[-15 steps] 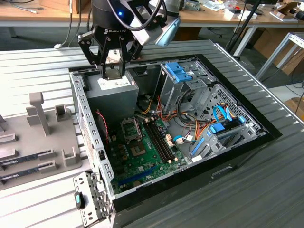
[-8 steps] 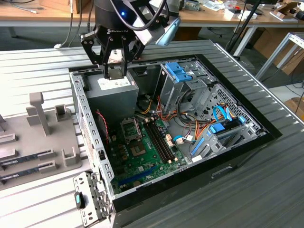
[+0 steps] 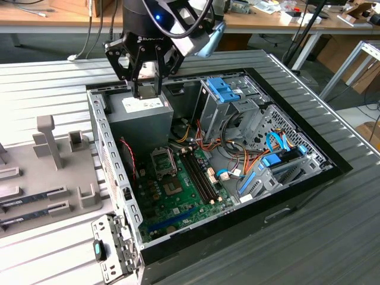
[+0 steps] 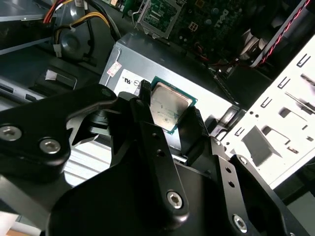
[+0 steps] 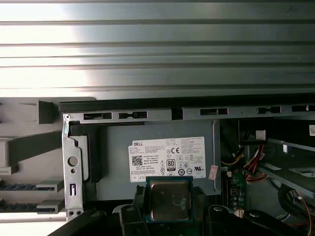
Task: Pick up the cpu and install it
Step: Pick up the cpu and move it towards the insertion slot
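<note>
**Silvery cpu clamped in the black gripper**

Silvery on top with a green rim, the cpu sits squarely between the fingers of the gripper. The fingers press on two opposite edges, closed just to its width. The cpu hangs over the grey power supply, at the far end of the open case, on the exterior view's left. The socket on the green board lies nearer, well apart from the cpu.

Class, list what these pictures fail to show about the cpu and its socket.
- Underside of the cpu: faces away in both wrist views.
- Its side edges: covered by the gripper, second wrist view.
- Pins in the socket: too small, exterior view.
</note>
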